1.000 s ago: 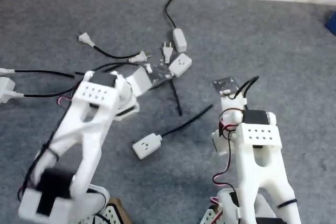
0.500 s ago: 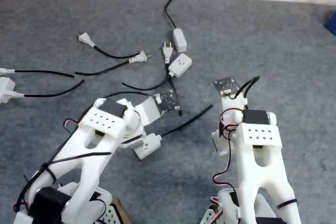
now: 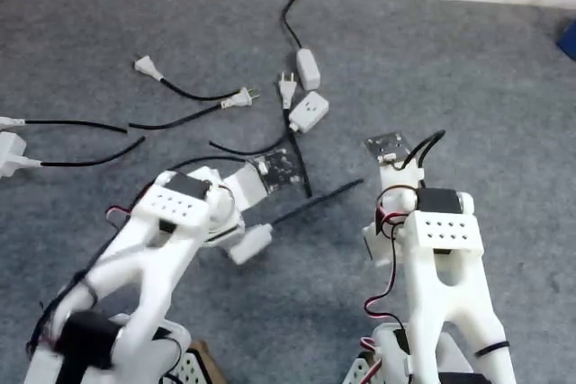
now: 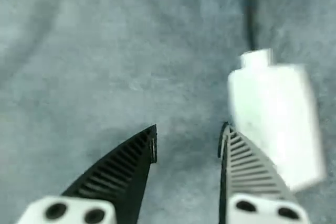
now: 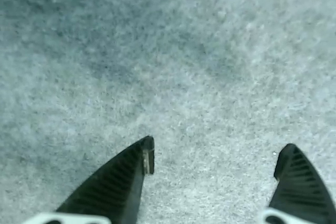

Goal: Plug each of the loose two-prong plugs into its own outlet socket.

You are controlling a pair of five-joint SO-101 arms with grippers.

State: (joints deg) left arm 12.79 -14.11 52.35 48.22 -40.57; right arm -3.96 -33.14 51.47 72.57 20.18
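Outlet socket [image 4: 273, 114] beside left end effector [image 4: 189, 129]

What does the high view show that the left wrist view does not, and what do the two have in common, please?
The high view adds the white right arm, a loose white two-prong plug among several on black cords, and a second white outlet socket farther off. The left wrist view adds the left gripper, its black ridged fingers apart with nothing between them. Shared: the white outlet socket on a black cord beside that gripper, on the grey carpet.
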